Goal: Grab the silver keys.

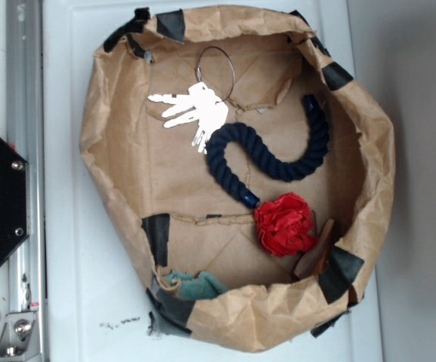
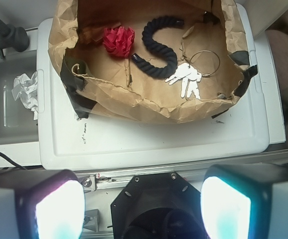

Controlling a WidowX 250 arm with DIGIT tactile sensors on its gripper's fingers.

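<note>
Exterior view: silver keys (image 1: 191,113) fanned flat on the floor of the paper bin (image 1: 369,166), wire ring (image 1: 216,69) toward the far wall, navy rope (image 1: 271,154) just beside the key tips. No arm visible here.

Wrist view: gripper (image 2: 143,209) spread wide apart, empty, held high and well back from the bin, short of the white lid (image 2: 149,139). Keys (image 2: 185,77) near the bin's near right wall. Best approach, probably: straight down over the fanned blades, fingers clear of the rope (image 2: 159,47) and crumpled rim.
</note>
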